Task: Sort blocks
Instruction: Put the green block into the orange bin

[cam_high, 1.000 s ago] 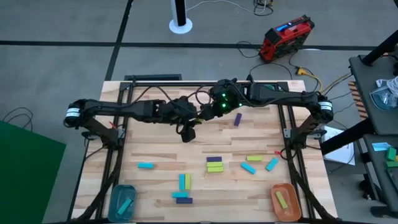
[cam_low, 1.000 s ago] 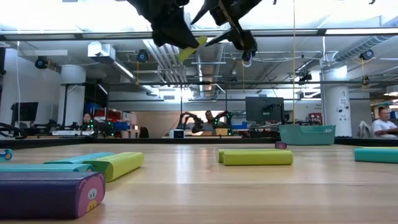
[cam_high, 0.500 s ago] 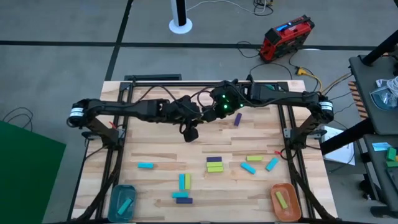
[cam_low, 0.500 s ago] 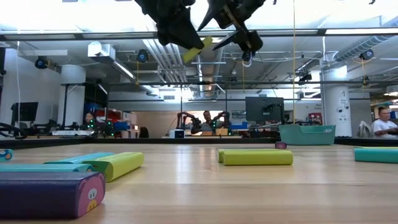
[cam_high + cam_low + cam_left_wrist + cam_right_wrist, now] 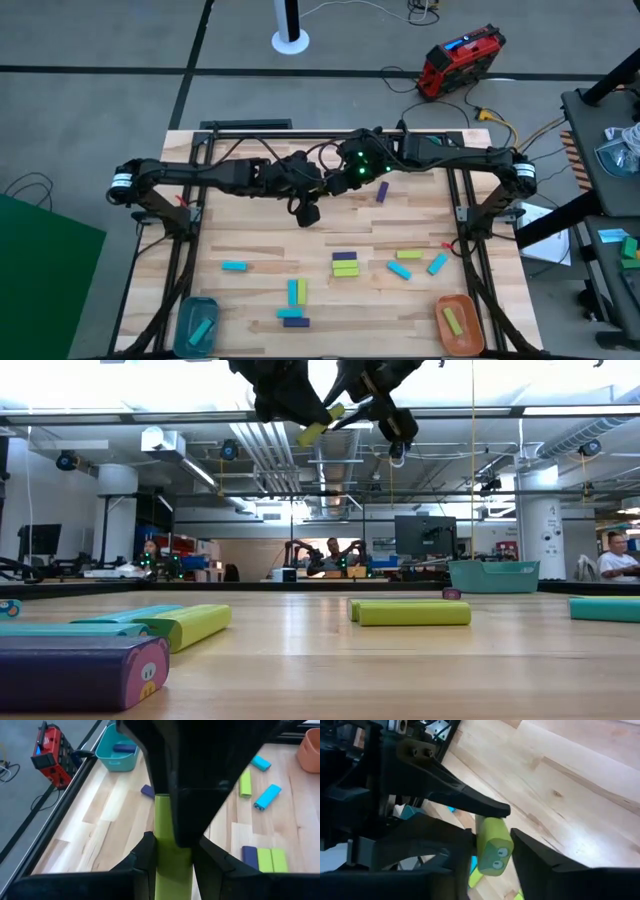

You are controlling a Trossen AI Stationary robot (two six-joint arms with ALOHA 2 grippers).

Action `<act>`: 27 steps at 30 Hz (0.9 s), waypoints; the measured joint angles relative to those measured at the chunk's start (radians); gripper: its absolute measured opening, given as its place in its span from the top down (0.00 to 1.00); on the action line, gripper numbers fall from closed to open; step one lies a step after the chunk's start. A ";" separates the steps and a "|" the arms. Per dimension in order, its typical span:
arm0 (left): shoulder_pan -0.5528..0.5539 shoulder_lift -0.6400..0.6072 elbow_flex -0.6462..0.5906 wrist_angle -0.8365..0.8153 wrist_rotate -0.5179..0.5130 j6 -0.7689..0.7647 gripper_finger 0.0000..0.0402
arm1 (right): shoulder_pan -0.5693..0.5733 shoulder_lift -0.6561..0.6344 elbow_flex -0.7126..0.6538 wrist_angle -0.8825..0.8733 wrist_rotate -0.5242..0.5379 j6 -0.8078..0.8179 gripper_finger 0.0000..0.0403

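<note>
Overhead, mid-air above the bench [image 5: 250, 230], toward its far edge:

- Left gripper [image 5: 173, 851]: reaches in from the left edge, fingers pinched on a yellow-green block [image 5: 320, 425], one on each long side.
- Yellow-green block: lifted well off the wood, tilted, its far end meeting the right gripper [image 5: 491, 834].
- Right gripper: reaches in from the right edge and straddles the same block; whether it presses on it cannot be told.

On the bench, left to right:

- Teal bowl [image 5: 186, 315], near-left corner, one cyan block inside.
- Lone cyan block [image 5: 235, 266], left of centre.
- Cyan-and-green pair [image 5: 296, 291], with a blue-purple pair just beside it toward the near edge.
- Purple-and-green stack [image 5: 345, 263], centre.
- Purple block [image 5: 382, 192], just beside the right gripper.
- Green and two cyan blocks, right of centre.
- Orange bowl [image 5: 441, 318], near-right corner, one green block inside.

Bare wood runs beneath both grippers.
</note>
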 joint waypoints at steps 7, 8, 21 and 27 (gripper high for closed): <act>0.000 0.000 -0.001 -0.001 -0.012 0.000 0.76 | -0.001 0.000 0.000 0.002 0.003 -0.037 0.86; 0.000 0.000 -0.001 -0.001 -0.009 0.000 0.75 | 0.000 0.000 0.000 0.000 0.003 -0.045 0.86; 0.010 0.000 -0.002 -0.056 0.000 0.023 0.71 | 0.022 -0.079 -0.002 -0.417 -0.008 -0.308 0.86; 0.040 0.000 -0.002 -0.058 -0.002 0.045 0.71 | 0.126 -0.161 -0.002 -0.578 -0.008 -0.394 0.86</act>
